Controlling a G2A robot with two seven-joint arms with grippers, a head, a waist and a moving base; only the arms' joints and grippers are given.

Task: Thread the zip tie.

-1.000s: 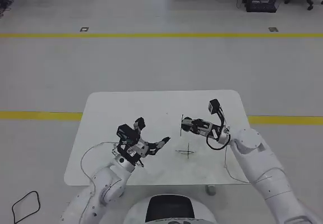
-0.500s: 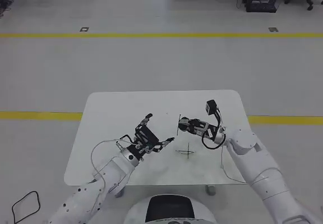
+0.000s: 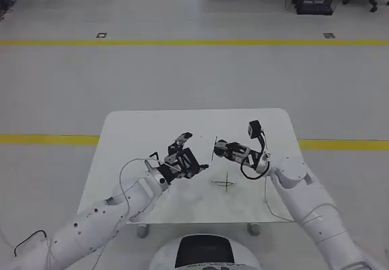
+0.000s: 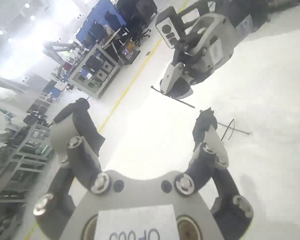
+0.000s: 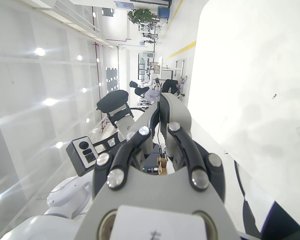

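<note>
The right gripper (image 3: 219, 150) was clenched on the zip tie (image 3: 215, 149), pinching it mid-length and clear above the tabletop (image 3: 134, 135), likely so both ends were free for threading. The left gripper (image 3: 194, 152) hung released just beside it, jaws spread toward the strip, probably to take an end. Two more ties (image 3: 225, 182) lay crossed on the tabletop nearby. The left wrist view made plain the zip tie (image 4: 172, 97) jutting from both sides of the pads, where the top view gave a thin line.
</note>
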